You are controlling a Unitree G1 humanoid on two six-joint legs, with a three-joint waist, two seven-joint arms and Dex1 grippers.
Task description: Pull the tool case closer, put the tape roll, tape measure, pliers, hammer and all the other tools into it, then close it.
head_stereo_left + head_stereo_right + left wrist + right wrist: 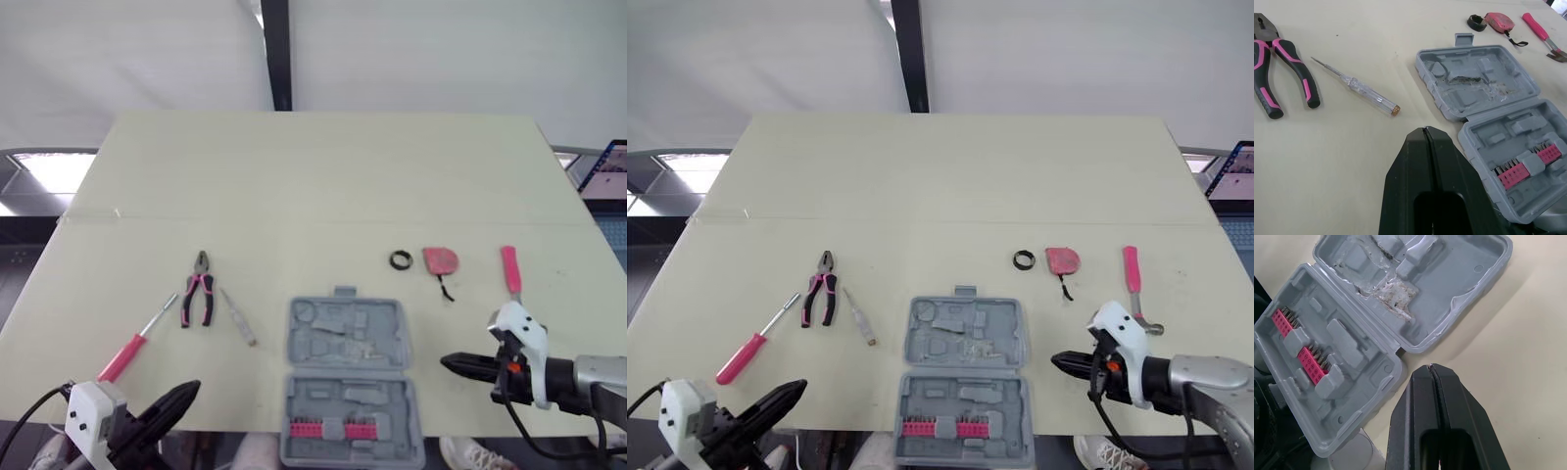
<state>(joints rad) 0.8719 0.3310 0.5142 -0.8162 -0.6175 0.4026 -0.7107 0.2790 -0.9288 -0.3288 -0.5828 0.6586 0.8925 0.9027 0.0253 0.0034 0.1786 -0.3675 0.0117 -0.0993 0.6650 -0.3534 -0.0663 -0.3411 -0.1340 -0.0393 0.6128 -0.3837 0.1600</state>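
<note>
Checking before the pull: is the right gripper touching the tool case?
Apart. Right eye view shows bare table between the right gripper and the tool case.

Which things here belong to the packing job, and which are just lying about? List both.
For the job: tool case, tape roll, tape measure, hammer, pliers, pink-handled screwdriver, clear-handled tester screwdriver. The pink bit set already sits in the case.

Just lying about: laptop screen beyond the right edge of the table, black post behind it.

Cream table [323, 166] before a white wall [441, 49] with a dark vertical strip [277, 49]
</note>
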